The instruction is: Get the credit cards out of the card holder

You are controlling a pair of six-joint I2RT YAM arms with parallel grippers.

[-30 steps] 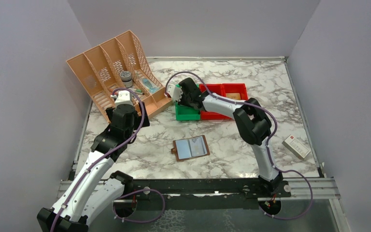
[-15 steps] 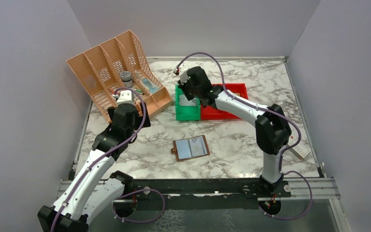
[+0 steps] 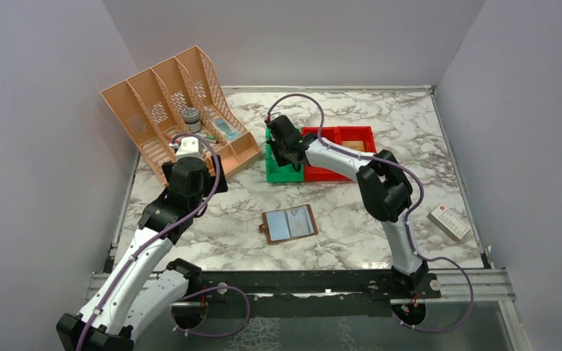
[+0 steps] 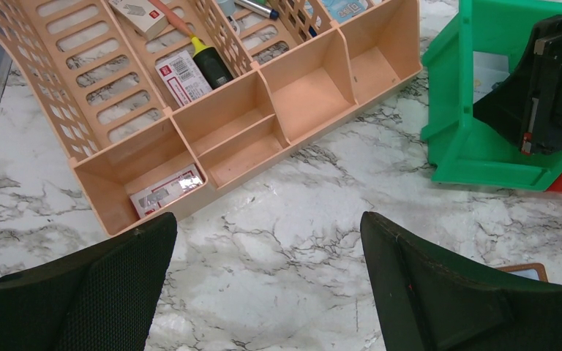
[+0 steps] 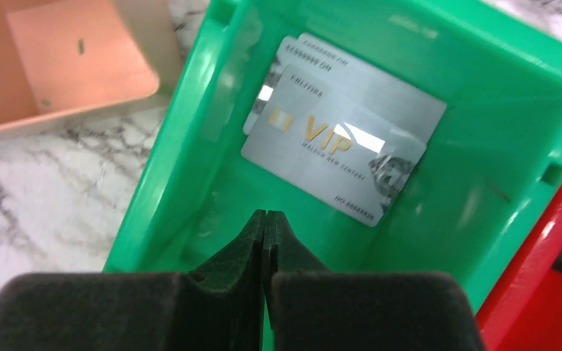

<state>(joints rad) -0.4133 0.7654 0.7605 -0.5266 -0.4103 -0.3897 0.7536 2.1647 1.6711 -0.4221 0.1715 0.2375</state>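
The green bin (image 3: 284, 175) above centre of the overhead view seems to be the drop spot. The brown card holder (image 3: 290, 224) lies open and flat below it, mid-frame; whether any card is inside I cannot tell. 3 credit cards (image 5: 336, 139) lie overlapped on the bin floor. The right gripper (image 5: 265, 223) hangs above them, fingers pressed together on nothing, while the left gripper (image 4: 267, 219), at left, gapes wide and empty, parked clear.

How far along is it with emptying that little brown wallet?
Three silver cards lie stacked in the green bin, so that part looks done. Nothing is in hand: the right claw is shut and empty above the bin, the left claw open and idle. The card holder lies open on the table; whether it holds more cards is unclear.
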